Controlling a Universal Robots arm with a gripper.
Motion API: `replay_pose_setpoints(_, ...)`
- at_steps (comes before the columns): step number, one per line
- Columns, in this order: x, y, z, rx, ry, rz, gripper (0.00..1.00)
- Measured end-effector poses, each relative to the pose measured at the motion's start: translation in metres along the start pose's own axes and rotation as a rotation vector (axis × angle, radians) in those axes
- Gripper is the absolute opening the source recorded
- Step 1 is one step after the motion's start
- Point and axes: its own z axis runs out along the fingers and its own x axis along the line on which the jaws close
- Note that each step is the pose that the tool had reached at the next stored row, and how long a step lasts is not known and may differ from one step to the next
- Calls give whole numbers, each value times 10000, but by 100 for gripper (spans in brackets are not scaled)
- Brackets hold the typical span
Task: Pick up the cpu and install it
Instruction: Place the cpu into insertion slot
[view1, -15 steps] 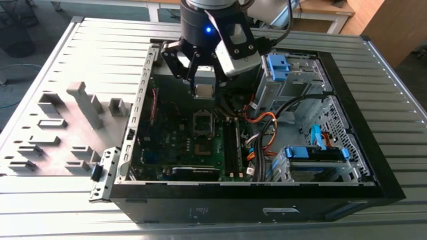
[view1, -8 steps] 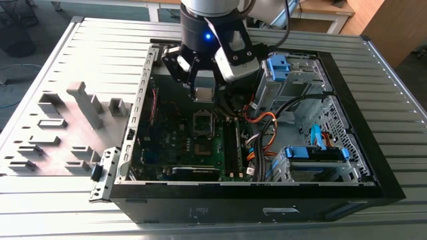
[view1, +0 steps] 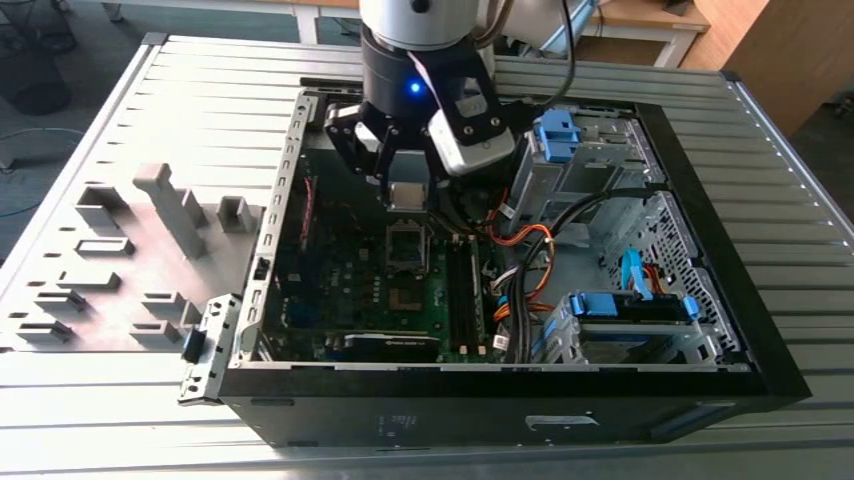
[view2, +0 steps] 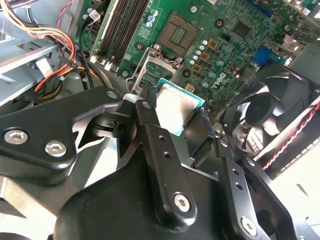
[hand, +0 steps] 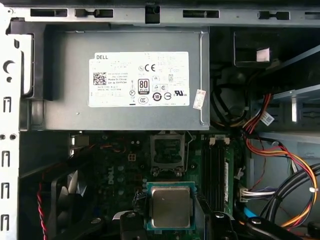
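Note:
The cpu (hand: 170, 206), a small square chip with a dull silver top and green edge, is clamped between my gripper's (hand: 172, 221) black fingers (view2: 149, 117). In the exterior view my gripper (view1: 403, 193) hangs inside the open PC case (view1: 747, 340), holding the cpu (view1: 404, 190) a little above the motherboard. The open socket (hand: 168, 154) lies on the board just beyond the chip, apart from it. In the second wrist view the cpu (view2: 176, 109) is tilted, and the socket (view2: 176, 32) with its raised metal frame (view2: 150, 62) sits past it.
A grey power supply (hand: 125, 80) fills the case's far end. Long black memory sticks (hand: 216, 170) run beside the socket. A black fan (view2: 272, 115), coloured cables (view1: 527, 250) and blue drive brackets (view1: 627, 305) crowd the case. A grey fixture plate (view1: 120, 260) lies at the exterior view's left.

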Motion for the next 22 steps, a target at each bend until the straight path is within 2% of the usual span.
replay_pose_setpoints(22, 2, -4, 193, 107, 28, -43, 47)
